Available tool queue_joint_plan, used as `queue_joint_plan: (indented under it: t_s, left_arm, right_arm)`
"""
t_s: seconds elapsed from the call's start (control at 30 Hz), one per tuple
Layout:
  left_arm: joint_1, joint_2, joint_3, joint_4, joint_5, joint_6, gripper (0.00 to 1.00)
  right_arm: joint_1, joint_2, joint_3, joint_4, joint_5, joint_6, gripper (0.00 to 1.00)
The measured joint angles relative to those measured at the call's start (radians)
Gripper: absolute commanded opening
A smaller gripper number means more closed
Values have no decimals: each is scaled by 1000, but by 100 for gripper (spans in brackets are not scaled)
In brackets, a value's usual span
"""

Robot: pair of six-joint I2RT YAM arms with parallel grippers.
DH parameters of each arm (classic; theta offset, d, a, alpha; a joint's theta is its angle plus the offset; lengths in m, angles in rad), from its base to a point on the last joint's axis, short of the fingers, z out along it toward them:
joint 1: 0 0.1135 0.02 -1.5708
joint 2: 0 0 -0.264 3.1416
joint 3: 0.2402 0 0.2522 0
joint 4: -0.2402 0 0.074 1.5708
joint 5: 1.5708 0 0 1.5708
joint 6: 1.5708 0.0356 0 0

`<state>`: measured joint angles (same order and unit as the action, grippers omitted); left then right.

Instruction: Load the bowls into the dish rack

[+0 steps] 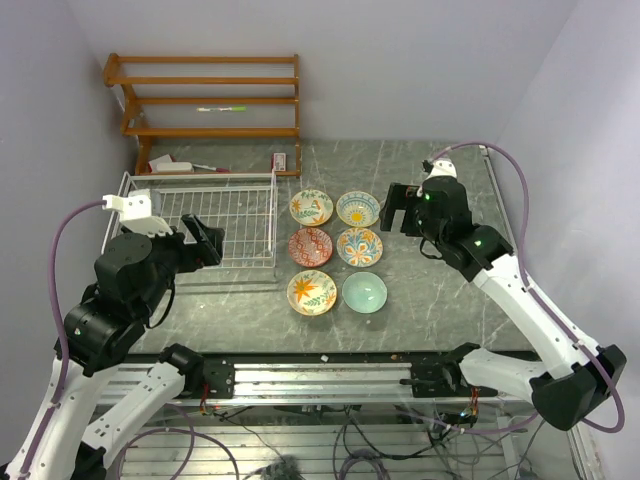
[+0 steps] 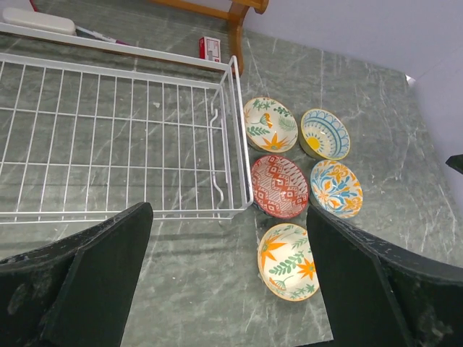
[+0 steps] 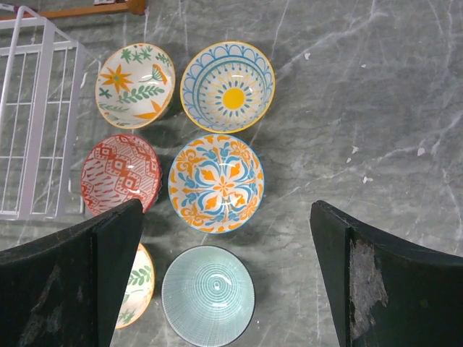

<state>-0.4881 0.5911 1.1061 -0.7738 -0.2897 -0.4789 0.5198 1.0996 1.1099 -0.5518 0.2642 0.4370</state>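
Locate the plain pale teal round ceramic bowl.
In the top view the plain teal bowl sits toward the near edge of the grey marble table, right of the orange-flower leafy bowl and in front of the blue-and-orange floral bowl.

6 bowls (image 1: 311, 246) lie just right of the dish rack (image 1: 272, 220), in 2 columns of 3: 5 patterned and 1 plain teal bowl (image 1: 364, 292). There is 1 dish rack, with 1 wooden shelf unit (image 1: 205, 100) and 1 small red-and-white box (image 1: 281, 161) behind it.
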Motion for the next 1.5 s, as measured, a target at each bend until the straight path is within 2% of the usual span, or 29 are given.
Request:
queue_joint_plan:
  t_s: [0.5, 0.9, 1.17, 1.33, 1.5]
  left_arm:
    - [0, -19, 0, -1, -35, 11, 99]
    - [0, -63, -4, -26, -46, 7, 99]
    - [0, -50, -22, -34, -35, 3, 99]
    - [0, -10, -66, 5, 47, 5, 99]
    - [0, 76, -138, 56, 146, 5, 99]
  right_arm:
    - [0, 9, -36, 47, 5, -11, 100]
    - [0, 84, -232, 111, -129, -13, 91]
    - [0, 53, -399, 111, -185, 26, 86]
    - [0, -3, -398, 105, -173, 40, 86]
    - [-2, -1, -318, 105, -161, 37, 87]
